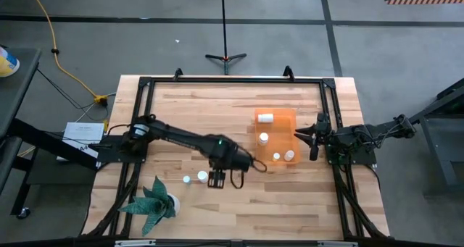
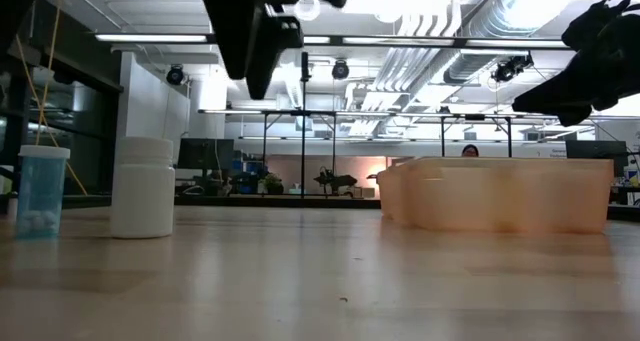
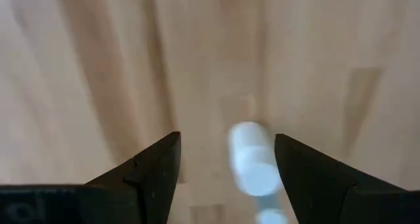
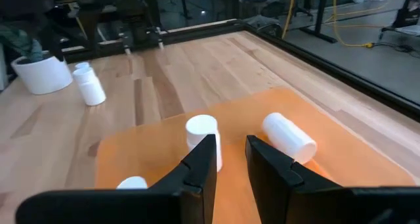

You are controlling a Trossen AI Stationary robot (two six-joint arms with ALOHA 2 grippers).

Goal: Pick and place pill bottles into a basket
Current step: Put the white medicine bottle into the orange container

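Observation:
A white pill bottle (image 1: 202, 176) stands upright on its base on the wooden table, and a smaller clear, bluish one (image 1: 187, 179) stands beside it. My left gripper (image 1: 217, 180) hangs open above them. In the left wrist view the white bottle (image 3: 252, 159) shows below and between the fingers, untouched. The orange bin (image 1: 284, 125) holds several white bottles: one lies on its side (image 1: 266, 117), the others stand (image 1: 263, 138). My right gripper (image 4: 231, 152) waits at the bin's right side above its floor, open by a narrow gap and empty.
A potted plant (image 1: 154, 202) in a white pot stands at the table's near left corner. A black frame (image 1: 232, 80) runs around the table. The low view shows the white bottle (image 2: 142, 188), the bluish one (image 2: 42, 191) and the bin (image 2: 500, 194).

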